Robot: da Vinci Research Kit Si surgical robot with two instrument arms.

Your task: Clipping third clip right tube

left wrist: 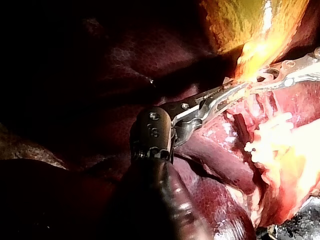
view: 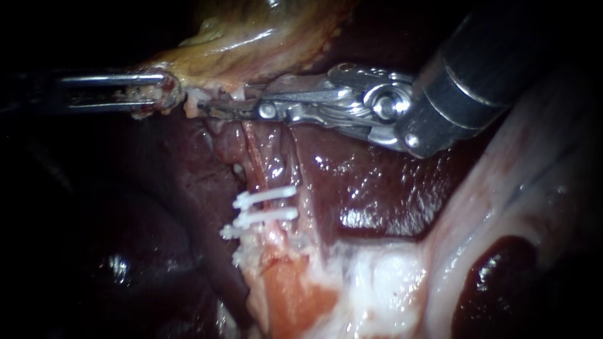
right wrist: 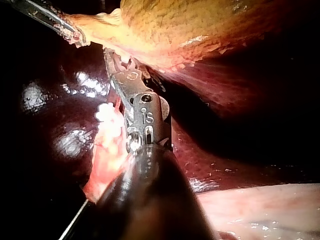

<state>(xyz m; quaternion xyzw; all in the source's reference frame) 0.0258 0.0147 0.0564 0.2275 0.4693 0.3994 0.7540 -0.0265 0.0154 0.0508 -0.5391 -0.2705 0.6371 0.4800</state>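
Clamping the gallbladder (view: 251, 37) edge between left instrument (view: 160, 94) jaws; lying across the tube (view: 267, 163) above two white clips (view: 267, 195) with right instrument (view: 217, 108) jaws narrowly parted

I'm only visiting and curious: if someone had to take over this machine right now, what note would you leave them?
Left instrument: grips the edge of the yellow-brown gallbladder.
Right instrument: its silver tip lies across the top of the pink tube, just below the gallbladder.
Done: two white plastic clips sit across the tube lower down.
Left: no new clip shows at the right instrument's tip yet. It probably still has to be set there, and the instrument then drawn back.
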